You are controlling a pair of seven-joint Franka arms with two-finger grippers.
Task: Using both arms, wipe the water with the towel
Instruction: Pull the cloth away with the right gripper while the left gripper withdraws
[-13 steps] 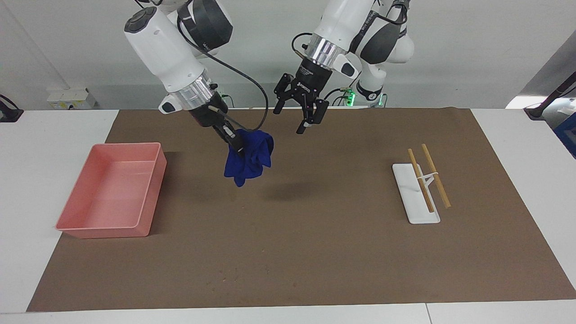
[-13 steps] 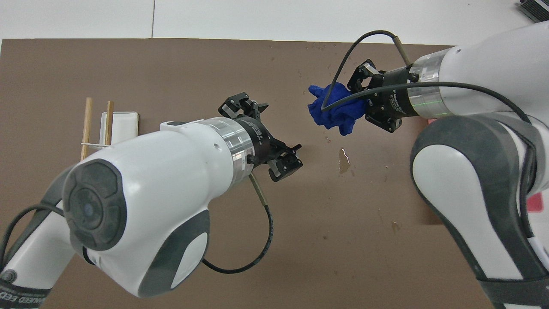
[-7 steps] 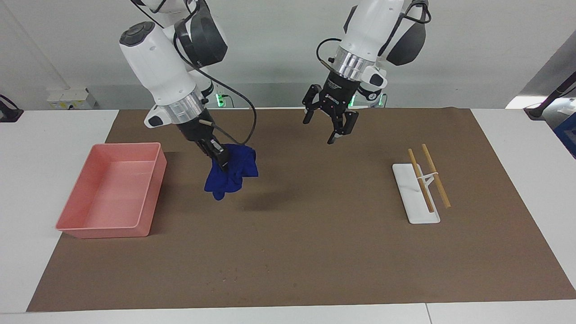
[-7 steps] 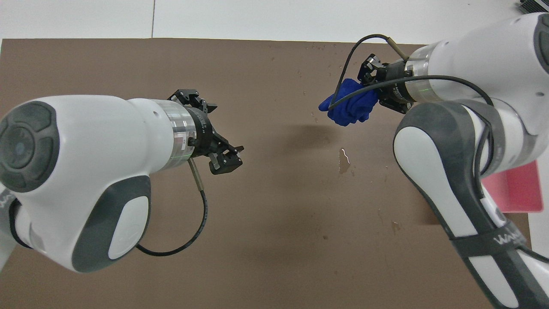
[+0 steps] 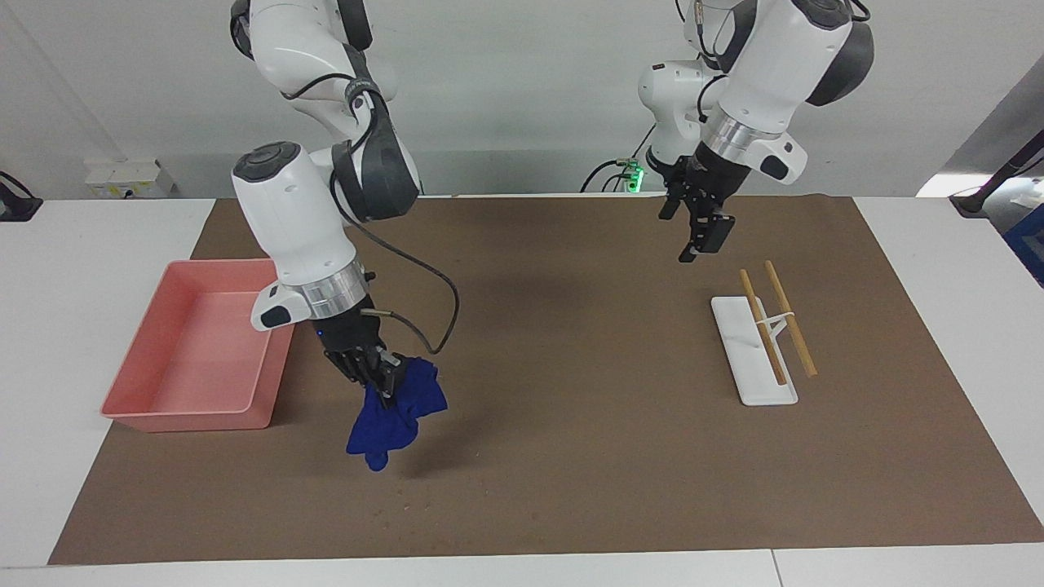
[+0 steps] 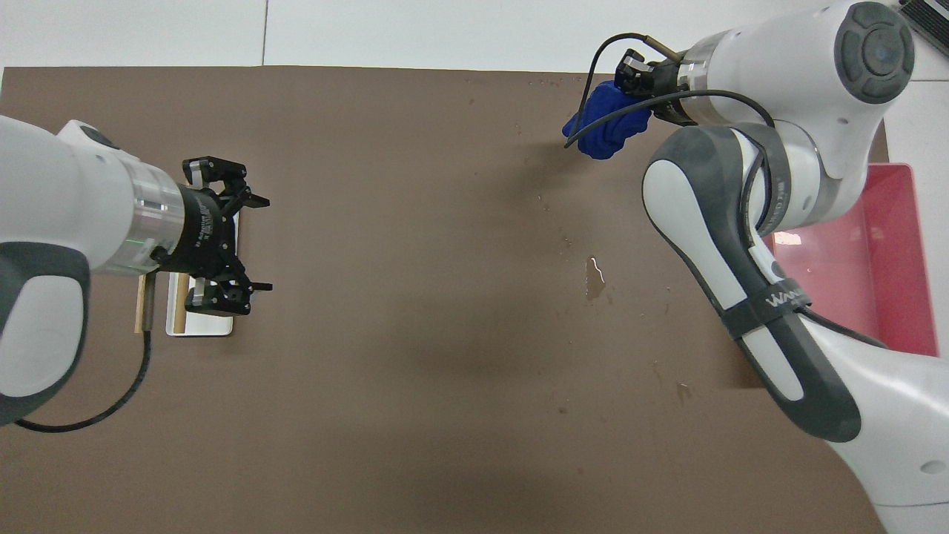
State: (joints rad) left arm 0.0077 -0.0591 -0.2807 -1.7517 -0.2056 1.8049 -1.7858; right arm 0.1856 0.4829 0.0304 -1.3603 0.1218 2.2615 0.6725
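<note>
My right gripper (image 5: 385, 385) is shut on the dark blue towel (image 5: 397, 414), which hangs bunched well above the brown mat, beside the pink tray's corner. In the overhead view the towel (image 6: 604, 127) and right gripper (image 6: 639, 78) are over the part of the mat farthest from the robots. A small water puddle (image 6: 595, 276) lies on the mat nearer to the robots than the towel; tiny droplets dot the mat around it. My left gripper (image 5: 700, 236) is open and empty, up in the air over the white rest; it also shows in the overhead view (image 6: 250, 245).
A pink tray (image 5: 188, 420) stands at the right arm's end of the table, also in the overhead view (image 6: 890, 297). A white rest (image 5: 754, 383) with two wooden chopsticks (image 5: 789, 318) lies toward the left arm's end. The brown mat (image 5: 571, 424) covers the table's middle.
My right gripper has carried the towel away from the robots and lower, toward the mat's edge. My left gripper has swung back toward its own end, over the chopstick rest.
</note>
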